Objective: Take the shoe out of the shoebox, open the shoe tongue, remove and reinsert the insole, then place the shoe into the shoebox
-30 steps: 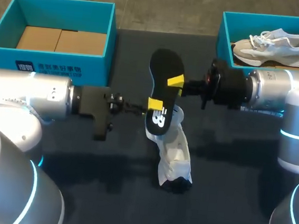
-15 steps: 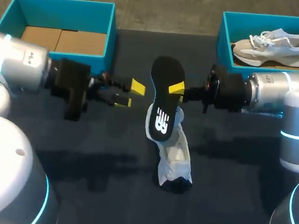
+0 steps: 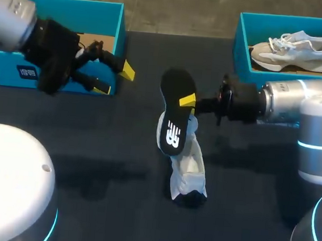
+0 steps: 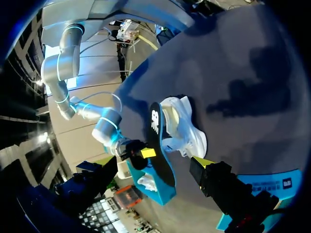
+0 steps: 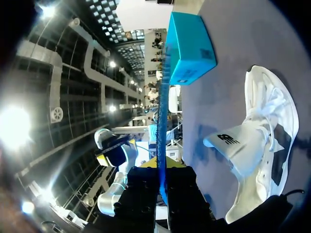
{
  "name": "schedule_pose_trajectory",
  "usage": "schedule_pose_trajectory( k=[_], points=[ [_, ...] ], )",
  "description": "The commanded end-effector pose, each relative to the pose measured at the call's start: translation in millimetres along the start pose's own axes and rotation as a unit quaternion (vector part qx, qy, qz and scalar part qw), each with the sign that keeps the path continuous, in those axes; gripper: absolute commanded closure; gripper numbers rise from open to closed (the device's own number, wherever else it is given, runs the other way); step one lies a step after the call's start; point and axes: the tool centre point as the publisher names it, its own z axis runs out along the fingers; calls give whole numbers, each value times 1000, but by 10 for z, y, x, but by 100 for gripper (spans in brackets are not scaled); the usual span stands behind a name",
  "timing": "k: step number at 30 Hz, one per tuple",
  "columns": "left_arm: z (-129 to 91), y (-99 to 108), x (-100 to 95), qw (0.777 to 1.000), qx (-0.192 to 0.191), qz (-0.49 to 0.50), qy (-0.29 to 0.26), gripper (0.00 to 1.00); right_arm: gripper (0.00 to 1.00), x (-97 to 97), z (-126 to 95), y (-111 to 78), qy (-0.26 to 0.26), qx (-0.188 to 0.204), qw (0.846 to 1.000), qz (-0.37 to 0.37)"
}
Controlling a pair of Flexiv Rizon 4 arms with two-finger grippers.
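The dark table carries two blue boxes. The left shoebox, with no shoe in it, seems to lie under the left gripper. The right shoebox, with a second shoe inside, is behind the right gripper, beside its arm. The left jaws stand wide open and hold nothing. The white shoe lies on the table just below the right jaws and well apart from the left ones, with its tongue lifted. The black insole is out of the shoe. The right jaws are closed on its edge near the middle, so one end stands above them and the end with the logo hangs under them, over the shoe; I cannot tell if it touches.

The step in hand is, I think, to put the insole back. To do it well, the right arm should bring the insole low, nearly along the shoe, and lead it into the opening under the tongue. The shoe is free on the table and may slide, so the left jaws should first come and hold its side. Let go only when the insole sits deep inside
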Motion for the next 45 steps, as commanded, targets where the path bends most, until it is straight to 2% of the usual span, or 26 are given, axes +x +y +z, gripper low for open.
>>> schedule_pose_trajectory(
  k=[1,8,17,23,31,39,45],
  points=[
    [-79,2,-21,999,11,0,35,0,100,-5,23,21,-1,1,1000,1],
    [-59,30,-27,999,17,-5,38,0,100,-38,59,35,-5,3,1000,3],
    [-96,496,-205,989,53,-1,135,0,100,-182,71,36,-14,15,1000,4],
    [2,718,-186,982,79,-23,169,0,100,-222,64,-12,-24,11,1000,-3],
    [198,829,-197,972,106,-50,202,0,100,-222,64,-12,-24,11,1000,-3],
    [287,871,-344,959,126,-63,246,0,100,-222,64,-12,-24,11,1000,-3],
    [382,901,-379,942,162,-59,286,0,100,-222,64,-12,-24,11,1000,-3]
  ],
)
